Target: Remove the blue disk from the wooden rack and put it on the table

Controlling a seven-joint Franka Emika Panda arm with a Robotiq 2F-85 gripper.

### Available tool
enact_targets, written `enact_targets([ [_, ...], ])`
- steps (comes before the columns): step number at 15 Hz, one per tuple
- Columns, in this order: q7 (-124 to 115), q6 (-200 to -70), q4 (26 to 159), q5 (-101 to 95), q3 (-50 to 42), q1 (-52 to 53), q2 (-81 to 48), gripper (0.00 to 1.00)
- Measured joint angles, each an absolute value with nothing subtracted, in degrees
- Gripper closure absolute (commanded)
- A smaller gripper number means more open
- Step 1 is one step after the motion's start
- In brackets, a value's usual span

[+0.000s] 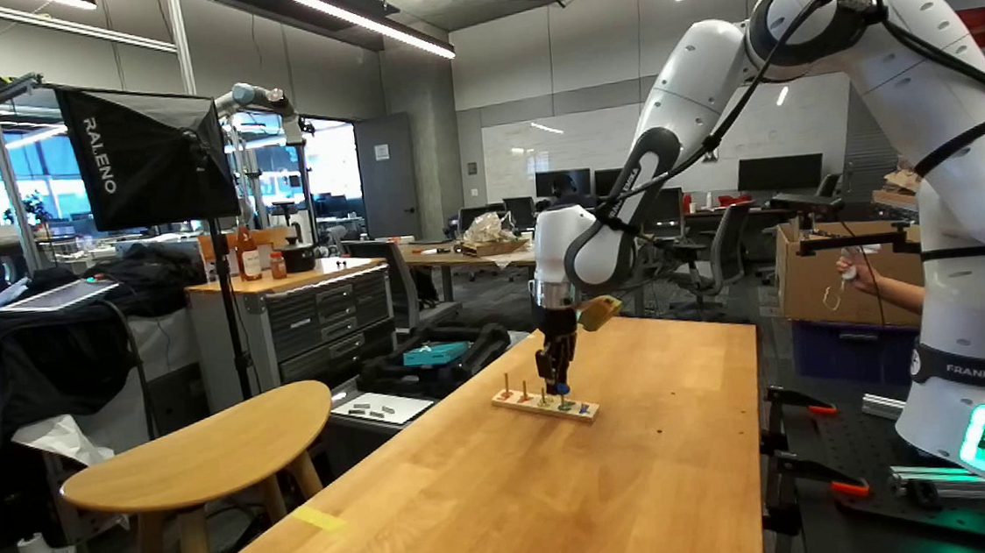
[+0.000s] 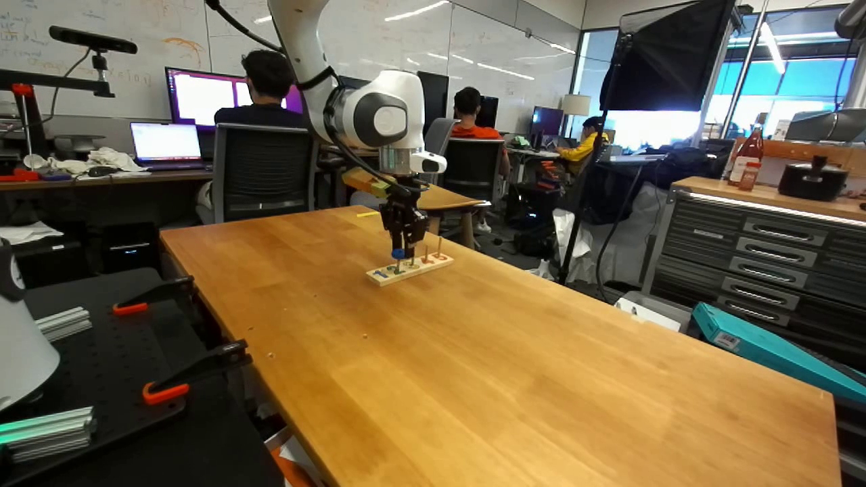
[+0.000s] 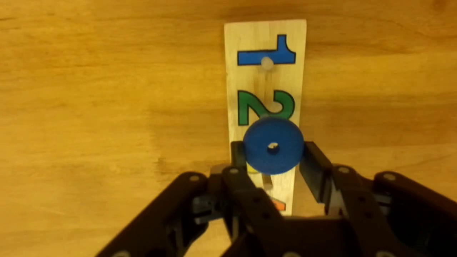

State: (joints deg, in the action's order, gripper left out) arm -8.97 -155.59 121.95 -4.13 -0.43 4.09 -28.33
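Gripper (image 3: 274, 150) pinches the blue disk (image 3: 273, 134) at left and right edges (wrist view), centre hole (image 3: 273, 147) uncovered, above the wooden rack (image 3: 246, 79), presumably to clear the pegs (image 3: 267, 63) ahead of placing on the table (image 3: 107, 107).

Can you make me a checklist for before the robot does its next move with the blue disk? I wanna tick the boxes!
1. Blue disk held: ok, it sits between the two fingers of the hand.
2. Disk free of the pegs: cannot tell. No peg pokes up out of its hole, but what is just underneath is hidden.
3. Wooden rack flat on the table: ok in both exterior views.
4. Disk moved away from the rack: not ok, it is right above it.
5. Tabletop to put it on: ok, wood shows on both sides of the rack in the wrist view.
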Motion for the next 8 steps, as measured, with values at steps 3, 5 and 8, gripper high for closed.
enact_targets([
  [3,-9.59,-155.42,121.45,-4.15,-1.50,4.23,-25.61,0.82],
  [5,-9.94,-155.42,121.45,-4.32,-3.84,4.18,-24.97,0.82],
  [8,-10.13,-155.51,121.84,-4.65,-7.45,3.50,-25.94,0.82],
])
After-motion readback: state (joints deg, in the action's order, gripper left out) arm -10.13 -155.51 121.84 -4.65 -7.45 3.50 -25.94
